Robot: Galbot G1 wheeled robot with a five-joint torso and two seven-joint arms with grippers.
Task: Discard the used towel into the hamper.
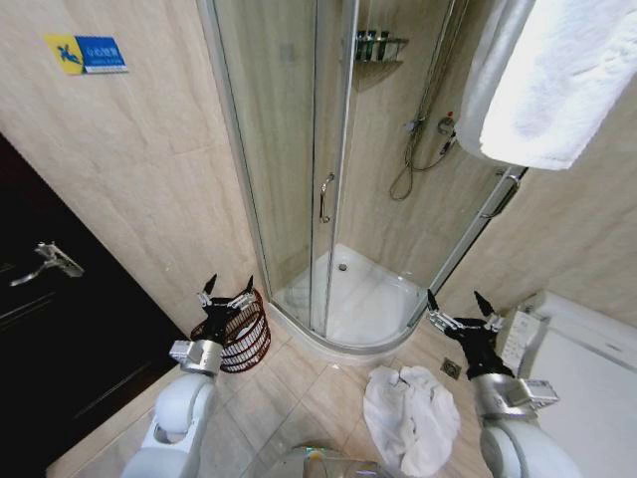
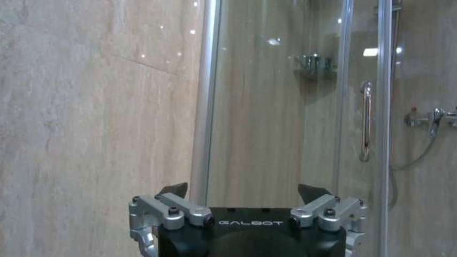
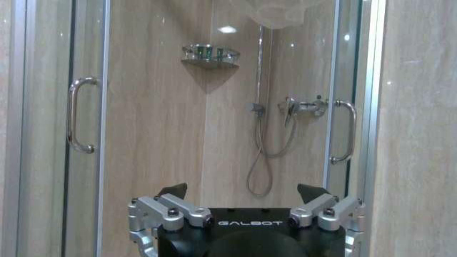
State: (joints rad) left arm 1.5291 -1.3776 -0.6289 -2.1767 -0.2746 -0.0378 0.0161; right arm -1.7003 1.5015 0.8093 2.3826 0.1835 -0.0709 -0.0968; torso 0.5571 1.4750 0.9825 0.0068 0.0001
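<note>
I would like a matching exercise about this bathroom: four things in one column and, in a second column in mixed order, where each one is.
Things:
1. hamper
2. crumpled white towel
3. folded white towel
4. small shelf with bottles

Places:
A. high in the corner inside the shower
B. on the floor tiles, near the right hand
C. hanging up high on the right wall
D. on the floor by the wall, just behind the left hand

Pairs: 1-D, 2-B, 3-C, 4-A

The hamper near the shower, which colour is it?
Dark reddish-brown hamper, seen best in the head view.
</note>
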